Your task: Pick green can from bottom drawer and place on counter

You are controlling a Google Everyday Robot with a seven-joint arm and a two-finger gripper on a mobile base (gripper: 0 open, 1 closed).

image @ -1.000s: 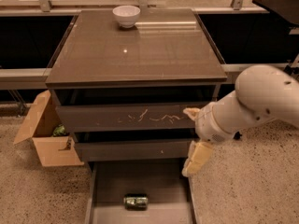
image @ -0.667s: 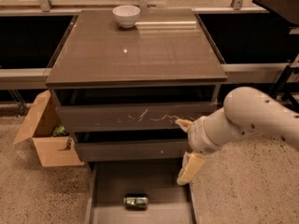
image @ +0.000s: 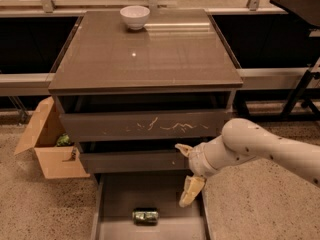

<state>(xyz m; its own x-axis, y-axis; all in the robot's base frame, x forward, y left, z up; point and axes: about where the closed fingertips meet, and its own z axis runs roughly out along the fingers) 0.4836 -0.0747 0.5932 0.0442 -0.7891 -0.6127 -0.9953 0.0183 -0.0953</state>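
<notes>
green and silver, the can [image: 145,215] lies on its side on the grey floor of the open bottom drawer [image: 150,191], near the front edge and about midway between the side rails, touching nothing else. its long axis runs side to side, parallel to the drawer fronts, so its metal ends face the rails. the gripper [image: 181,175] hangs at the right of the cabinet, in front of the middle drawer [image: 125,161] and above the right rear part of the bottom drawer; its two pale fingers [image: 191,190] are spread wide apart and hold nothing, one pointing up-left, the other down toward the drawer floor. from the gripper the can lies down, to the left in the picture, and nearer the drawer's front, well apart from the lower finger. the reach likely has to drop and shift that way, with the fingers turned to close across the can's round side, not its ends. the counter [image: 145,54] above is bare where the can would go, a bowl [image: 135,17] at its far edge.
</notes>
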